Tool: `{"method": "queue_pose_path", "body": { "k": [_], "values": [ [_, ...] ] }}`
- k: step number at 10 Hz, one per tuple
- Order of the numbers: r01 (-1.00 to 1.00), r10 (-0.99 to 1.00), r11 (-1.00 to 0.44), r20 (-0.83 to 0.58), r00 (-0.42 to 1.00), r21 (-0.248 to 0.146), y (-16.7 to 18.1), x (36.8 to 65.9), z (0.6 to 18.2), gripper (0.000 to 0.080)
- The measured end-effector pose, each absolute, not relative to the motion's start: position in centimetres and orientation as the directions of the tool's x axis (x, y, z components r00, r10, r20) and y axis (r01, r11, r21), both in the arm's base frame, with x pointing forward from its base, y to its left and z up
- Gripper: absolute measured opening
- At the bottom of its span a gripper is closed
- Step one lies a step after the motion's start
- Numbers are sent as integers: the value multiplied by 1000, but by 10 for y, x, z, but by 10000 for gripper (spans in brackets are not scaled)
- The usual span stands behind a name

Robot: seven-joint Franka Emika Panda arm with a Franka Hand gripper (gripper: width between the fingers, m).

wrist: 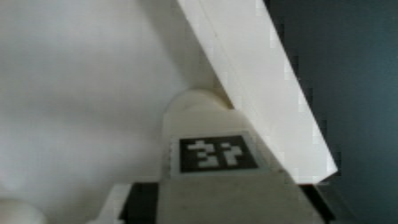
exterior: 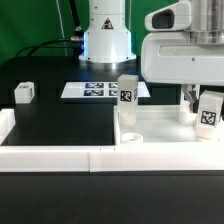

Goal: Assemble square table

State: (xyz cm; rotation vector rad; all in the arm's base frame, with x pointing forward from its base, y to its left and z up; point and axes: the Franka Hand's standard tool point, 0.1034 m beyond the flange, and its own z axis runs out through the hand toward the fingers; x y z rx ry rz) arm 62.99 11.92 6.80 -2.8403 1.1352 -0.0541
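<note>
The white square tabletop (exterior: pixel 160 128) lies tray-like at the exterior view's right, with a corner hole (exterior: pixel 130 138) at its near left. One white tagged leg (exterior: pixel 128 92) stands upright at its far left corner. My gripper (exterior: pixel 202 100) is shut on another tagged leg (exterior: pixel 209 116) and holds it over the tabletop's right part, by the rim. In the wrist view the held leg (wrist: pixel 217 150) fills the space between my fingers (wrist: pixel 150 200), its tip against the tabletop's raised rim (wrist: pixel 249 70). A third leg (exterior: pixel 24 93) lies loose on the black table at the left.
The marker board (exterior: pixel 98 90) lies in front of the robot base (exterior: pixel 106 40). A long low white border wall (exterior: pixel 60 155) runs along the front and up the left side.
</note>
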Motion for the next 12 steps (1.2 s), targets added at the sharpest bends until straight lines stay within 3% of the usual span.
{"method": "queue_pose_path", "body": {
  "k": [2, 4, 5, 7, 8, 9, 10, 11, 12],
  "values": [
    [-891, -891, -449, -38, 453, -70, 123, 627, 68, 292],
    [-996, -991, -58, -120, 66, -69, 125, 630, 66, 292],
    [-995, -985, 68, -161, -56, -73, 122, 630, 66, 292],
    [-983, -973, 173, -167, -161, -61, 123, 630, 66, 292],
    [-985, -975, 162, -166, -150, -63, 123, 630, 66, 292],
    [-989, -980, 130, -163, -118, -67, 123, 630, 65, 402],
    [-995, -988, 33, -150, -19, -92, 122, 631, 64, 538],
    [-980, -980, -142, -118, 159, -141, 119, 631, 62, 538],
    [-931, -940, -317, -74, 334, -178, 113, 632, 60, 625]
  ]
}}
